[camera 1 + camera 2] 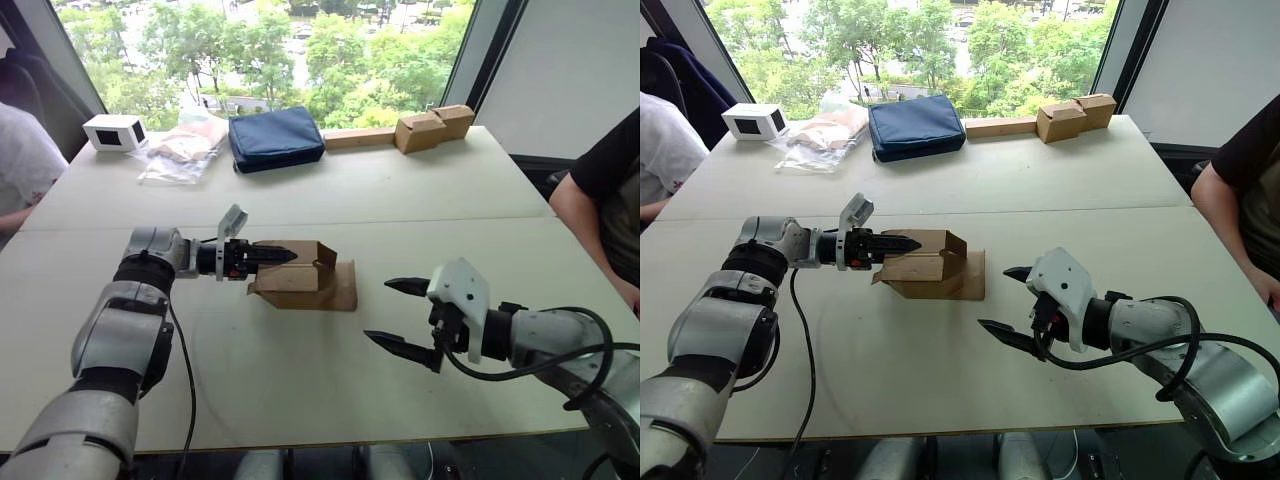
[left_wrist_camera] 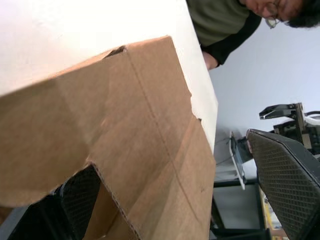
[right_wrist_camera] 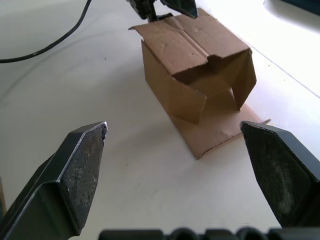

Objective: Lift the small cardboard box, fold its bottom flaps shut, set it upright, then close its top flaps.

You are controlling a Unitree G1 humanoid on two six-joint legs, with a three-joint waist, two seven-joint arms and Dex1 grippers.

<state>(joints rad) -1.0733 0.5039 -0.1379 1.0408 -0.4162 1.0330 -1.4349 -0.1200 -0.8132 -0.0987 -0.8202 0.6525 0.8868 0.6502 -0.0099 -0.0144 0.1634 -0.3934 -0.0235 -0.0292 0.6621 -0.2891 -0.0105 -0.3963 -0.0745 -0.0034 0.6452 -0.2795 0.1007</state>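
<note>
Cardboard box (image 3: 195, 75) at closing left gripper (image 1: 268, 256), open end facing spread, empty right gripper (image 1: 404, 313).

A: Was any lettering, label, brand or number legible?

B: None was. The small cardboard box (image 1: 297, 275) was plain brown and bore no print.

A: And the white box with the dark window (image 1: 115, 131) at the far corner of the desk (image 1: 330, 380)?

B: Any marking there was too small to read.
</note>
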